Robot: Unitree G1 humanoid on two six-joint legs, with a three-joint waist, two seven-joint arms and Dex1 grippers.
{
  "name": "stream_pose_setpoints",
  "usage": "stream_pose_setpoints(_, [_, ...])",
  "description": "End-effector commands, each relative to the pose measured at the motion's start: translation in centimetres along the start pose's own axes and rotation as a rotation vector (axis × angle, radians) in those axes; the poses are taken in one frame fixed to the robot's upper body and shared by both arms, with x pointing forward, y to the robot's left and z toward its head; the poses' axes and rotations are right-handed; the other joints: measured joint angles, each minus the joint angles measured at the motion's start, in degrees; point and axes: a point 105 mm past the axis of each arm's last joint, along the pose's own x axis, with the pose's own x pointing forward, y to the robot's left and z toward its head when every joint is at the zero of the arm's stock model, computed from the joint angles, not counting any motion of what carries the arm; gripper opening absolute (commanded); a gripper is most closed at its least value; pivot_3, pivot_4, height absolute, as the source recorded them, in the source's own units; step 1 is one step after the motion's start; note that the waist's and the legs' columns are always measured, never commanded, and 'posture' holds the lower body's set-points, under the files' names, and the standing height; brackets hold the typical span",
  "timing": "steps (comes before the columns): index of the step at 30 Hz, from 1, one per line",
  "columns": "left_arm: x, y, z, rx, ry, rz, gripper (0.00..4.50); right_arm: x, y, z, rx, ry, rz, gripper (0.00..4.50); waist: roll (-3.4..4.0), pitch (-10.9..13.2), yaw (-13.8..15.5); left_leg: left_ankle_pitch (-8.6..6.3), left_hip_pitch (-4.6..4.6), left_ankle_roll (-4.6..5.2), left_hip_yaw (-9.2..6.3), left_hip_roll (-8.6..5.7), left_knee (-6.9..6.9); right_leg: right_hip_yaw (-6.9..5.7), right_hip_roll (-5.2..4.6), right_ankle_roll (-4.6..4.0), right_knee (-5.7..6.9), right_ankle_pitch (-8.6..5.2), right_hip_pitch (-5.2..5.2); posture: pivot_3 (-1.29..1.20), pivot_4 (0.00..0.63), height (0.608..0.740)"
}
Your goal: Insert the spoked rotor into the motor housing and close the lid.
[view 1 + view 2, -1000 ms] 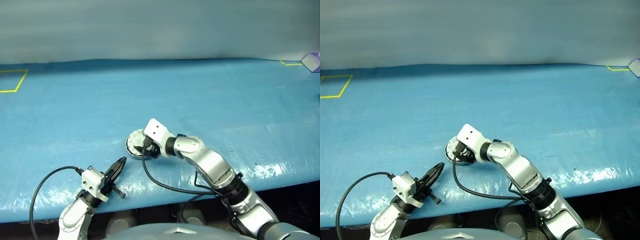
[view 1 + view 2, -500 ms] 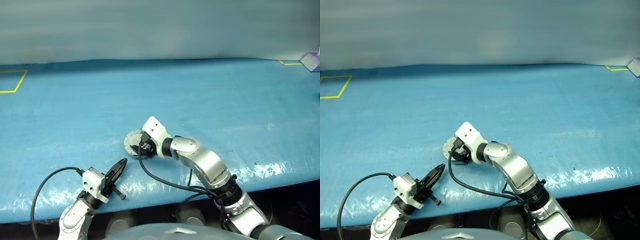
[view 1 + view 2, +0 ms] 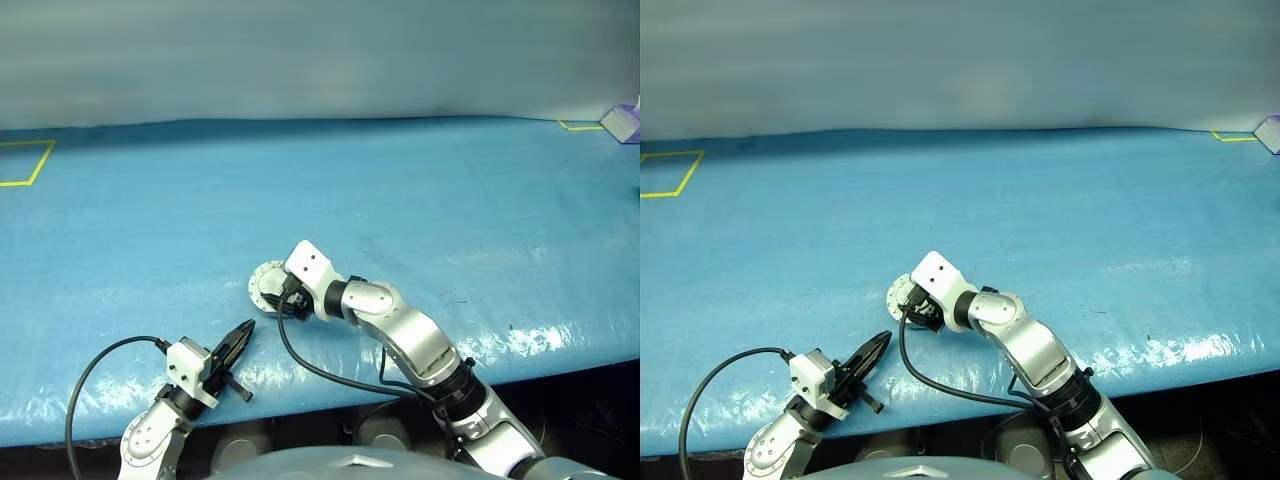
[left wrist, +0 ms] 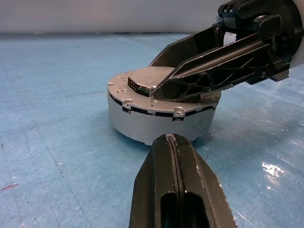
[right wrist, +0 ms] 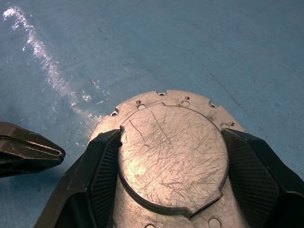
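Housing nudged slightly left with right claw (image 5: 171, 156), fingers spread wide astride the closed lid (image 5: 173, 156) of motor housing (image 4: 159, 121). Left claw (image 4: 178, 156) fully closed, empty, just beside. No readable markings.

Both arms are clad in silver-grey segments joined by black rings, each ended by a white boxy wrist block, a looping black cable, and a gripper of two black tapered fingers (image 4: 216, 76) moulded with lattice-patterned cut-outs.
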Motion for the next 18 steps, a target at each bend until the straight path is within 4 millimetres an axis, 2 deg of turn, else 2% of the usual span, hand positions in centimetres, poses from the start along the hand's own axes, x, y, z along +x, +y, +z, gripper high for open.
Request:
stream_pose_setpoints(1, [0.00,-0.01,0.52,0.014,-0.026,-0.001,0.00,0.15,0.27,-0.31,-0.032,-0.009,0.003,3.03,0.00,0.00,0.00,0.00,0.00,0.00,0.00,0.00,0.00,0.00,0.00,0.00,0.00,0.00,0.00,0.00,0.150,0.740])
stream_pose_setpoints(11, [0.02,0.06,0.54,0.016,-0.027,-0.004,0.00,0.27,-0.48,-0.74,-0.060,-0.034,-0.026,3.03,0.00,0.00,-0.04,0.00,0.08,0.00,0.03,0.02,0.00,-0.01,0.01,0.00,0.02,0.00,0.01,0.00,0.150,0.740])
stream_pose_setpoints(18, [0.17,0.04,0.70,0.020,-0.025,-0.011,0.00,0.35,-0.14,-0.69,-0.085,-0.068,0.010,3.03,0.00,0.00,-0.03,0.00,0.10,0.00,0.05,0.02,0.01,-0.02,0.00,0.00,0.02,0.00,0.02,0.00,0.150,0.740])
